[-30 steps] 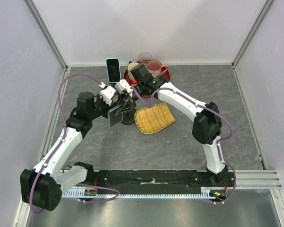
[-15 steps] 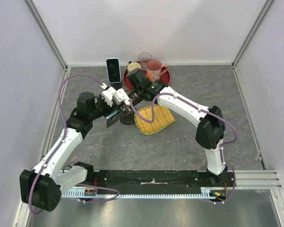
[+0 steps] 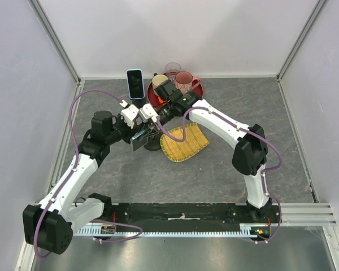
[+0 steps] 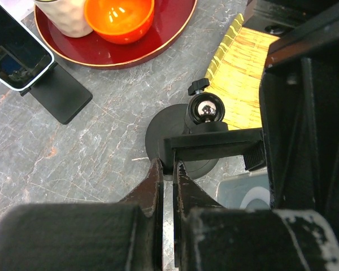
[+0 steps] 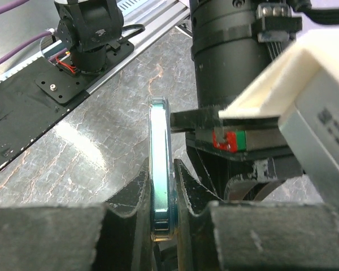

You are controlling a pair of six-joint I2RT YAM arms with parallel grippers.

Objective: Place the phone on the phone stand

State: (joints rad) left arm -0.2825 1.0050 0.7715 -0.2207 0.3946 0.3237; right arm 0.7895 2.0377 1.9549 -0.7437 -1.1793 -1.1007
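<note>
Both of my grippers are pressed onto something. My left gripper pinches the edge of the black cradle plate of the phone stand, whose round base sits on the grey table. My right gripper squeezes the phone edge-on and upright, just beside that plate; I cannot tell whether they touch. A yellow bamboo mat lies just beside the base. Further back, a red tray holds an orange bowl.

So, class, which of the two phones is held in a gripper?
The phone clamped edge-on in the right gripper; the other phone stands free at the back, leaning on a black stand beside the red tray.
</note>
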